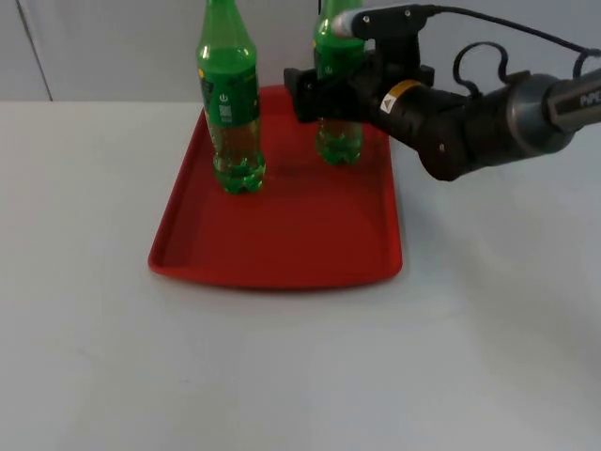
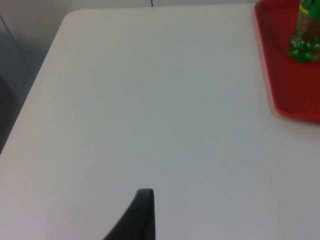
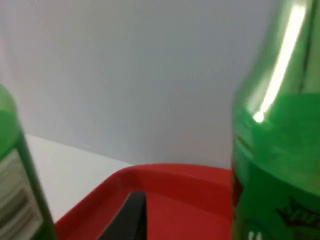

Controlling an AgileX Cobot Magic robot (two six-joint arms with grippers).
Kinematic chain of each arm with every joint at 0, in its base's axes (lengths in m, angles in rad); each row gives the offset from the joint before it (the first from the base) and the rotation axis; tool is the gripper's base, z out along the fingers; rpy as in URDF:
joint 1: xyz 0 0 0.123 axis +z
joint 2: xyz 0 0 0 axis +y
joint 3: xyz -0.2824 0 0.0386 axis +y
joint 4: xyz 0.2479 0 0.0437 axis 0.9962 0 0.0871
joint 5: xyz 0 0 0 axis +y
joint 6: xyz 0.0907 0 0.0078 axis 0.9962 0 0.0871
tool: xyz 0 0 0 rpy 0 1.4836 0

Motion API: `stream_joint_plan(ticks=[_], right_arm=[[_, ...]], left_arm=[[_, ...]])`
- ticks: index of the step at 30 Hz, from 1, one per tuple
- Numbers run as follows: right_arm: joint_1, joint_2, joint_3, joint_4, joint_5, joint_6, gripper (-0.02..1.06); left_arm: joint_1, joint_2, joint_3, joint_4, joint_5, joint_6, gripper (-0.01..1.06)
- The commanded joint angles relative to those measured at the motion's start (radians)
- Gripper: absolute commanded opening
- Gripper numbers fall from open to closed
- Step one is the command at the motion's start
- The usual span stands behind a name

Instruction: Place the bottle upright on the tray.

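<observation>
Red plastic is what everything here rests on: in the top view the tray (image 1: 282, 235) lies on the white table (image 1: 84, 310), and two green bottles stand on it. The one on the tray's left side (image 1: 230, 103) stands free. The other, the bottle (image 1: 338, 94) I am handling, stands upright near the tray's far right corner, base on the tray floor, long axis vertical. My right gripper (image 1: 324, 92) reaches in from the right, roughly level, and sits at the bottle's mid-height with black fingers either side of the body. They are open and have let go. The bottle lies directly between my fingers, so my next move, as I judge it, turns on backing straight out to the right without tipping it.

From my left wrist, I see bare table, the tray's edge (image 2: 280, 95) and the base of the free bottle (image 2: 302, 42) well away from my left gripper (image 2: 142, 215). This arm waits; its fingers are spread open.

From my right wrist, the released bottle (image 3: 280, 150) looms close beside me, its green wall upright, with the tray's rim (image 3: 165, 172) beyond, the second bottle (image 3: 15, 180) off to the other side, and the grey partition wall (image 3: 140, 70) behind.
</observation>
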Motion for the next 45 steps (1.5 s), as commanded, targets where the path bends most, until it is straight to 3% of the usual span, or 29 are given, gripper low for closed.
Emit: stream_joint_plan(ticks=[1, 5, 12, 15, 16, 20, 21, 25, 27, 30, 40, 45], right_arm=[[0.003, -0.042, 0.038, 0.026, 0.027, -0.019, 1.05], [0.008, -0.16, 0.175, 0.233, 0.123, -0.162, 1.05], [0.021, -0.31, 0.321, 0.351, 0.228, -0.282, 1.05], [0.021, -0.393, 0.373, 0.353, 0.366, -0.273, 1.05], [0.021, -0.393, 0.373, 0.353, 0.366, -0.273, 1.05], [0.021, -0.495, 0.401, 0.351, 0.582, -0.273, 1.05], [0.021, -0.495, 0.401, 0.351, 0.582, -0.273, 1.05], [0.021, -0.559, 0.403, 0.34, 0.753, -0.273, 1.05], [0.021, -0.577, 0.405, 0.34, 0.792, -0.273, 1.05], [0.021, -0.628, 0.41, 0.286, 0.902, -0.265, 1.05], [0.021, -0.72, 0.426, 0.179, 1.088, -0.202, 1.05], [0.021, -0.785, 0.486, 0.154, 1.13, -0.184, 1.05]], left_arm=[[0.001, -0.003, 0.004, 0.002, -0.011, -0.001, 1.05], [0.001, -0.003, 0.004, 0.002, -0.011, -0.001, 1.05], [0.001, -0.003, 0.004, 0.002, -0.011, -0.001, 1.05], [0.001, -0.003, 0.004, 0.002, -0.011, -0.001, 1.05], [0.001, -0.003, 0.004, 0.002, -0.011, -0.001, 1.05], [0.001, -0.003, 0.004, 0.002, -0.011, -0.001, 1.05], [0.001, -0.003, 0.004, 0.002, -0.011, -0.001, 1.05], [0.001, -0.003, 0.004, 0.002, -0.011, -0.001, 1.05], [0.001, -0.003, 0.004, 0.002, -0.011, -0.001, 1.05], [0.001, -0.003, 0.004, 0.002, -0.011, -0.001, 1.05], [0.001, -0.003, 0.004, 0.002, -0.011, -0.001, 1.05], [0.001, -0.003, 0.004, 0.002, -0.011, -0.001, 1.05]])
